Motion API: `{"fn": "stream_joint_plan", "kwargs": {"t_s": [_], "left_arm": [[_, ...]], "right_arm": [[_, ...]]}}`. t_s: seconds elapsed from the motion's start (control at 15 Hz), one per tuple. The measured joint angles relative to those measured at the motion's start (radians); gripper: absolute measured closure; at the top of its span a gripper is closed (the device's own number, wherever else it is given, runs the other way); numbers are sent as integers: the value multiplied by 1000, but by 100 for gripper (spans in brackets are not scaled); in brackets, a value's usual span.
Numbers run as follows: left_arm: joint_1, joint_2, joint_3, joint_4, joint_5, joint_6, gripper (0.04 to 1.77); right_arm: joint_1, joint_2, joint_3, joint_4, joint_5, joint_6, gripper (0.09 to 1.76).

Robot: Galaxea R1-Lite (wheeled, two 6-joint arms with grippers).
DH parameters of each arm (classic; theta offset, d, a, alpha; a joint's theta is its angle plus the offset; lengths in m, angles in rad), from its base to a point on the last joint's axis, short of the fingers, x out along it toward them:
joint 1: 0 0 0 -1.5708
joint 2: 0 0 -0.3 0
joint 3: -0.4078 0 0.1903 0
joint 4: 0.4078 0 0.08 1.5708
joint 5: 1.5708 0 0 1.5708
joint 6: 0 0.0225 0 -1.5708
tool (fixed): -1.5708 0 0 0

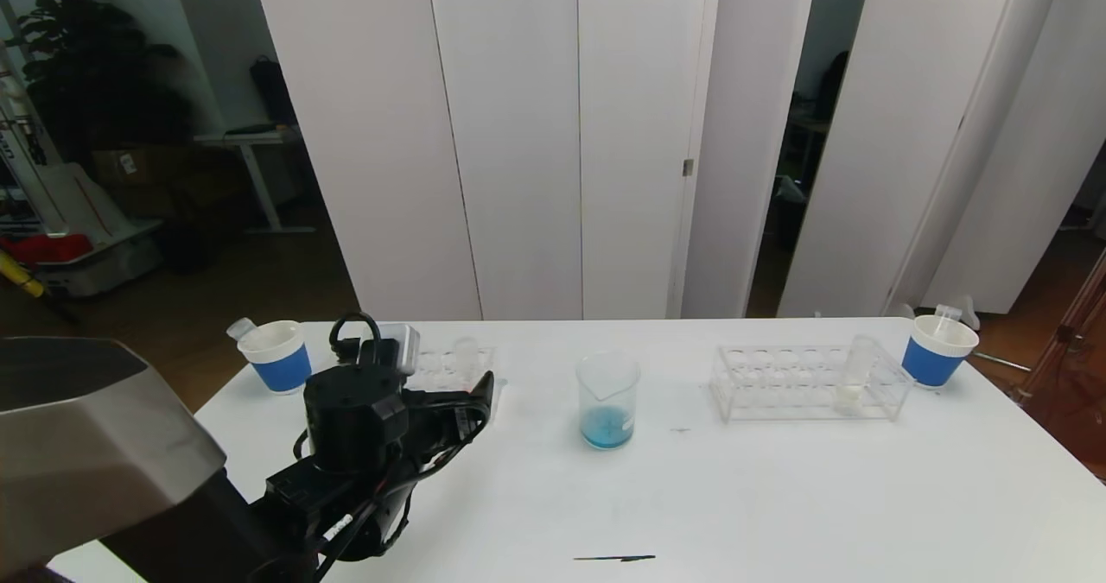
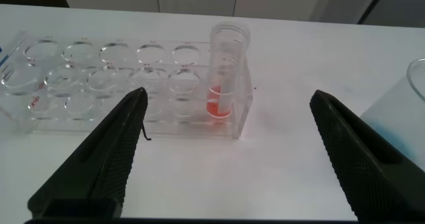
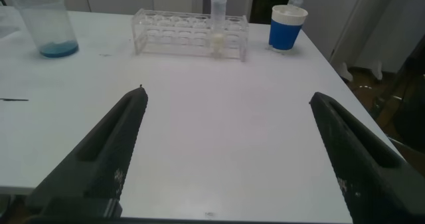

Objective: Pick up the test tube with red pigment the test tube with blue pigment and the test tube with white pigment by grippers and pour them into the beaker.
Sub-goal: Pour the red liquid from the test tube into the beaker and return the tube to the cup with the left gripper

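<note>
The black left claw [image 2: 226,154], fingers spread wide, hovers low over the white table [image 1: 778,497] facing a clear plastic rack [image 2: 133,84] holding the red-pigment tube [image 2: 224,84]. The right claw [image 3: 226,154], also apart, hangs back; the white-pigment tube [image 3: 218,24] stands racked. The glass beaker [image 1: 608,400] holds blue liquid.

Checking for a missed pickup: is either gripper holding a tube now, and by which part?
Nothing is held. The left gripper is open before the red-pigment tube in its rack; the right gripper is open over bare table.
</note>
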Motion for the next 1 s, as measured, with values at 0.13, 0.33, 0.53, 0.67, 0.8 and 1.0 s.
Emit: {"fn": "stream_joint_plan", "kwargs": {"t_s": [0.13, 0.33, 0.53, 0.67, 0.8, 1.0], "left_arm": [[3, 27, -44, 1, 6, 4, 6], [13, 83, -121, 3, 5, 9, 6], [17, 151, -187, 0, 37, 10, 6], [26, 196, -225, -27, 56, 14, 6], [40, 236, -247, -84, 68, 56, 6], [54, 271, -260, -108, 72, 84, 6]], "right_arm": [[0, 0, 0, 0, 0, 0, 10], [0, 0, 0, 0, 0, 0, 10], [0, 0, 0, 0, 0, 0, 10], [0, 0, 0, 1, 0, 0, 10], [0, 0, 0, 1, 0, 0, 10], [0, 0, 0, 0, 0, 0, 10]]}}
